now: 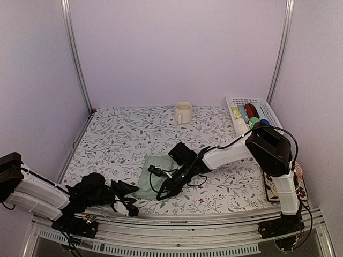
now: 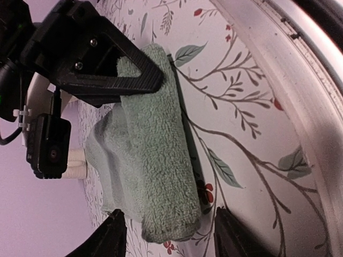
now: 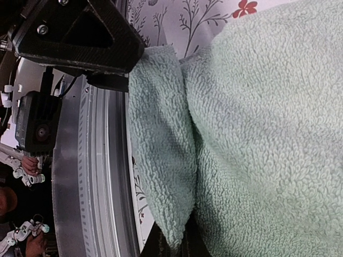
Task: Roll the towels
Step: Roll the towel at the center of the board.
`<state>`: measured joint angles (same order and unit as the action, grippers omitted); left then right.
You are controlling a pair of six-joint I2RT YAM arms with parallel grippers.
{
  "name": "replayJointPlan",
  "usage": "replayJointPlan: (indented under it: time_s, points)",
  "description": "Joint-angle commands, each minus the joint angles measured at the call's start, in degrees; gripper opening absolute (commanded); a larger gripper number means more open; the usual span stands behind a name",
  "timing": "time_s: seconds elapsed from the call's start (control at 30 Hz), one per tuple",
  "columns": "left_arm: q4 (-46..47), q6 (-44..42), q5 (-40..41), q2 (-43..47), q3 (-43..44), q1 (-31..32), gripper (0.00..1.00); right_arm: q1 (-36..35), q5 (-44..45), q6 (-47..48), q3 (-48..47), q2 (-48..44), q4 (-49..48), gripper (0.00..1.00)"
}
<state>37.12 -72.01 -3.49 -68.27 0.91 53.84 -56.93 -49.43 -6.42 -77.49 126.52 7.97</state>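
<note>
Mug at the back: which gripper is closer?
Right. The right gripper is at the near edge of the towel, in front of the mug; the left gripper is further left, slightly nearer the robot.

I see white shells and black joints on the left arm (image 1: 37,194) and right arm (image 1: 228,155), black cables (image 1: 278,129), and a black, triangular, screwed right gripper (image 2: 150,80).

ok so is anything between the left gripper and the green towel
Nothing visible does. The left gripper is open, its fingers on either side of one end of the partly rolled green towel. The right gripper pinches the other end, clear of that path.
</note>
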Motion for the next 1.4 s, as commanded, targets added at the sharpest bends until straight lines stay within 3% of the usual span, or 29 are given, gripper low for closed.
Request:
replayJointPlan:
  time_s: [0.0,0.1,0.33,0.37,0.47,0.63,0.8,1.03,1.17,1.37]
  points:
    - [6.38,-0.69,3.32,-5.66,0.07,1.49,0.55,0.18,-2.17,-2.17,0.93,0.93,-0.9,0.04]
    - [10.28,-0.45,4.34,-9.64,0.35,1.91,0.49,0.23,-2.09,-2.12,1.09,1.01,-1.07,0.04]
    - [12.59,-0.86,5.54,-15.6,0.63,3.01,0.02,0.24,-1.85,-2.37,1.26,0.61,-1.65,0.05]
    - [11.9,-0.77,5.39,-15.95,0.79,3.07,0.0,0.38,-1.52,-2.33,1.29,0.53,-1.61,0.06]
    - [7.24,0.43,4.57,-14.78,1.87,3.08,0.0,0.67,-0.49,-1.82,1.55,-0.25,-1.17,0.12]
    - [-13.37,5.61,-2.29,-8.04,7.81,1.94,0.0,0.6,3.83,1.36,3.88,-4.62,-0.77,0.33]
    - [-25.75,8.46,-9.15,-4.15,11.94,-0.75,0.0,0.67,10.45,4.57,6.55,-11.15,0.43,0.51]
    - [-33.27,10.76,-13.4,-6.29,15.87,-3.0,0.0,-0.89,25.43,10.56,12.98,-21.2,-0.45,0.61]
    - [-37.67,13.01,-15.32,-7.83,19.81,-5.1,0.0,-6.47,38.41,18.93,18.43,-25.37,-4.83,0.68]
    - [-45.81,15.43,-21.22,-11.22,25.46,-9.18,0.0,-13.05,52.92,27.93,25.42,-26.89,-16.52,0.69]
